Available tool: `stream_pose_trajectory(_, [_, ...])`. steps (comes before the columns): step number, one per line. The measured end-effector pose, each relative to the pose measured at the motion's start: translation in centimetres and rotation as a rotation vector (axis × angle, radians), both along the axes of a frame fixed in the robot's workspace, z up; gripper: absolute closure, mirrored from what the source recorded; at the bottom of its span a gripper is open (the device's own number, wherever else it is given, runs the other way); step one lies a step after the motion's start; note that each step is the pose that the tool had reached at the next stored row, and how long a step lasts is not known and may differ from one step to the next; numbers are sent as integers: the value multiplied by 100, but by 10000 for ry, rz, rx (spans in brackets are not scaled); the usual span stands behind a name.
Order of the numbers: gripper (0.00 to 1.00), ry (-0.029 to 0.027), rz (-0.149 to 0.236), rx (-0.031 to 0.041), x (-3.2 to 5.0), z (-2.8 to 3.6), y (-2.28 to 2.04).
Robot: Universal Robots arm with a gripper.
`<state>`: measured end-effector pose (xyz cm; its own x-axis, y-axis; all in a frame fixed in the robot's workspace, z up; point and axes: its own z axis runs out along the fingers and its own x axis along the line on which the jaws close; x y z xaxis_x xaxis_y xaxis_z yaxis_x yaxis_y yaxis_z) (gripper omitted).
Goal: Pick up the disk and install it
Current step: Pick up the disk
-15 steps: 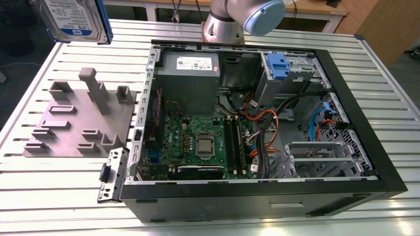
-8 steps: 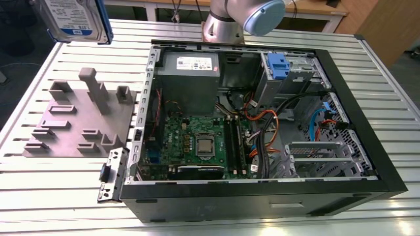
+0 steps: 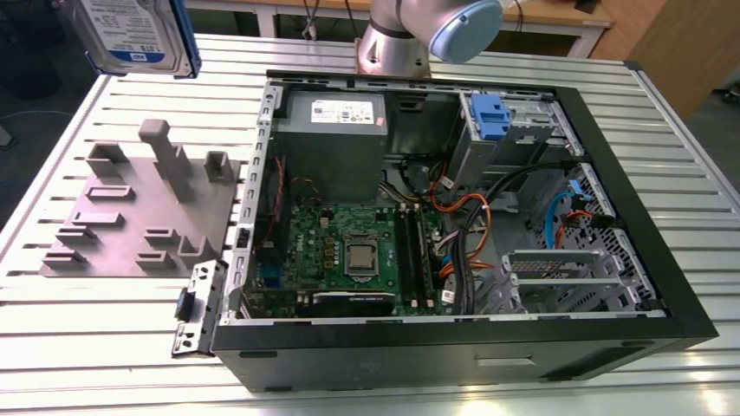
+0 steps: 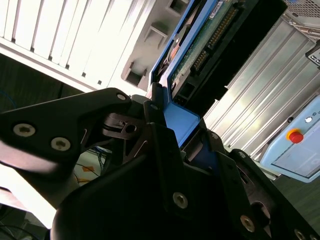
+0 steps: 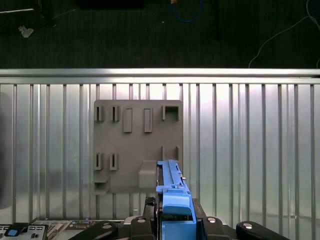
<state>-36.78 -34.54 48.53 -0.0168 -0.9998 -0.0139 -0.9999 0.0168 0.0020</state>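
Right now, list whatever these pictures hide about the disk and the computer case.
- Disk: the exterior view's top edge cuts off its upper part.
- Its flat faces: the first wrist view sees it edge-on.
- Its gripped end: the gripper body covers it in the second wrist view.
- Computer case: cables hide part of its inside, exterior view.

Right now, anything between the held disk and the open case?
Nothing visible. The gripper holds the silver, blue-bracketed disk above the grey slotted plate; the open black computer case lies beside, unobstructed.
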Motion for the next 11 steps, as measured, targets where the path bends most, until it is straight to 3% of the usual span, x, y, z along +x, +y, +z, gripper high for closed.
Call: stream_pose_trajectory(11, [64, 0, 1, 0, 23, 0, -25])
